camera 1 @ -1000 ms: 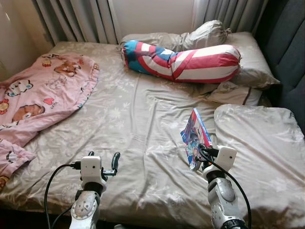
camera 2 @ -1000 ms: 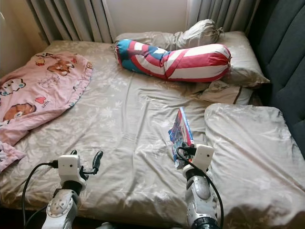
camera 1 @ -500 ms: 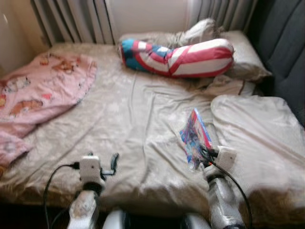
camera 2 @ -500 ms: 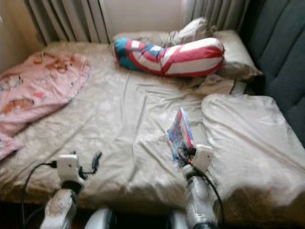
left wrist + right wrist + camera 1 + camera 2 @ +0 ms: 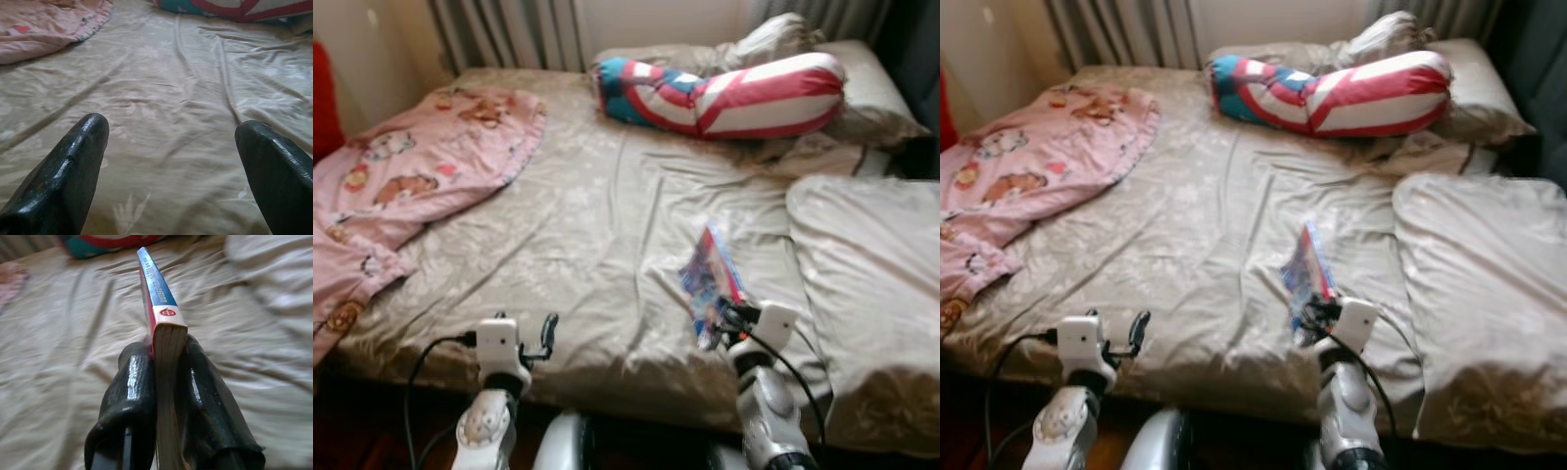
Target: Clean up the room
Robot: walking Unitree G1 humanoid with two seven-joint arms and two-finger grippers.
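Bed (image 5: pixel 607 215) with beige sheet — pink blanket (image 5: pixel 411 176) at left edge, striped bolster (image 5: pixel 734 93) and pillows (image 5: pixel 862 255) at head and right edge.

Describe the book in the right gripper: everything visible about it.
The book is a thin paperback with a blue spine, red edging, a white patch bearing a small red emblem, and a colourful illustrated cover. The right gripper holds it upright on edge, one black finger pressed against each cover, pale page edges showing between them. It is raised above the beige bedsheet, left of a pillow.
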